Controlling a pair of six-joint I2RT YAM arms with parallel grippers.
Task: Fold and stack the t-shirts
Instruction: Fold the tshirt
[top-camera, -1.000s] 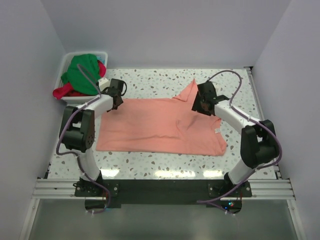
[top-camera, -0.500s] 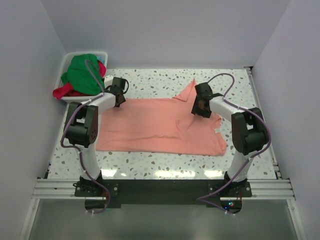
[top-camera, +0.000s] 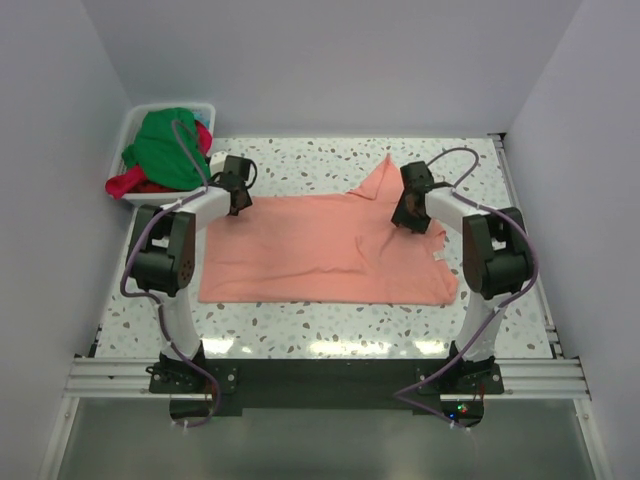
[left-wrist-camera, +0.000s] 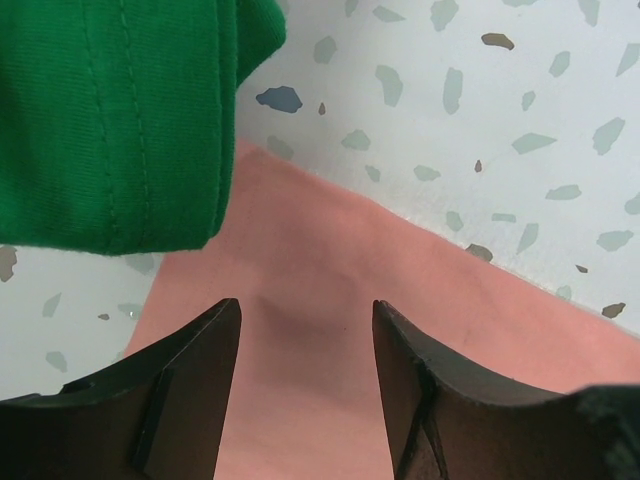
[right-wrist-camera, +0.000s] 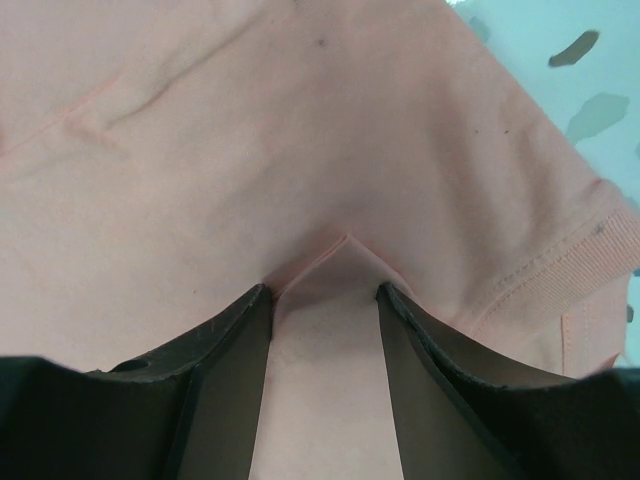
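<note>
Salmon-pink cloth t-shirt (top-camera: 320, 255) lies flat on speckled table (top-camera: 300, 160) | your left gripper (left-wrist-camera: 305, 325): jaws apart over its far-left corner | your right gripper (right-wrist-camera: 325, 305): jaws apart astride a raised crease (right-wrist-camera: 310, 262)

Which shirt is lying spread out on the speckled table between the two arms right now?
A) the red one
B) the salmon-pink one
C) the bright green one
B: the salmon-pink shirt lies spread on the table, while the green shirt and the red shirt are heaped in the white tub at the far left corner.
</note>
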